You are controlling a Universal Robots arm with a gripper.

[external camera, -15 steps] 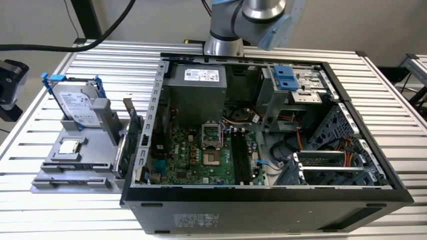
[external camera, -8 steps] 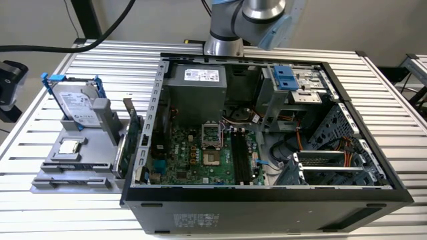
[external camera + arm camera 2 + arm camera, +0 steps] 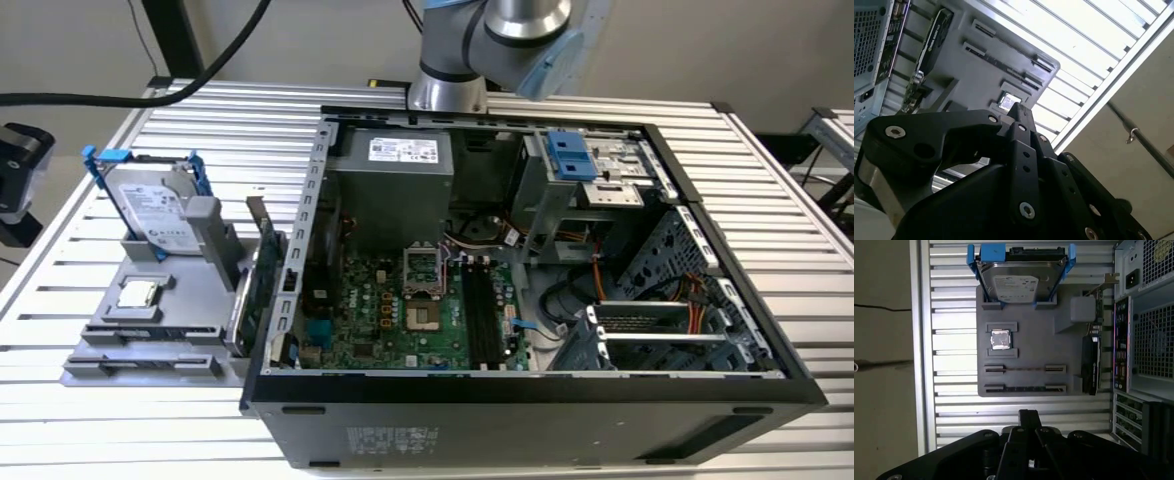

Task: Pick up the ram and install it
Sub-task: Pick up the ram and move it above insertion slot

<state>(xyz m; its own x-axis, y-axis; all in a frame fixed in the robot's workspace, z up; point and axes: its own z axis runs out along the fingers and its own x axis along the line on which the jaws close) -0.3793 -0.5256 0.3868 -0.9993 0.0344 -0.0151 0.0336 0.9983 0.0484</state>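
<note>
What is hidden or cut off: the arm point(image 3: 494, 30) leaves the exterior view at its upper edge, so its upper part is outside that picture. In both wrist views the black linkage of the jaws covers part of the scene.
Hard to make out: the ram point(image 3: 1024, 388) shows only edge-on, as a thin dark strip. Its chips and colour cannot be told.
Surface: the table point(image 3: 200, 120) is made of ribbed silver metal slats. It carries an open black computer case point(image 3: 534, 410) and a grey holder point(image 3: 1024, 347), which is beside the case at the exterior view's left.
Room: a pale plain floor point(image 3: 884, 390) lies beside the table, with a thin dark cable point(image 3: 884, 307) across it.
Holder: a hard drive point(image 3: 1019, 282) in a blue frame stands at one end. A small square processor point(image 3: 1000, 339) sits near the middle, and an expansion card point(image 3: 1090, 365) runs along the side next to the case.
Ram: it stands in the holder's last slot, at the end opposite to the hard drive.
Jaws: they are clenched to one tip, with nothing between them. In the first wrist view the tip is over bare slats just beside the holder's edge, nearest to the ram but apart from it.
</note>
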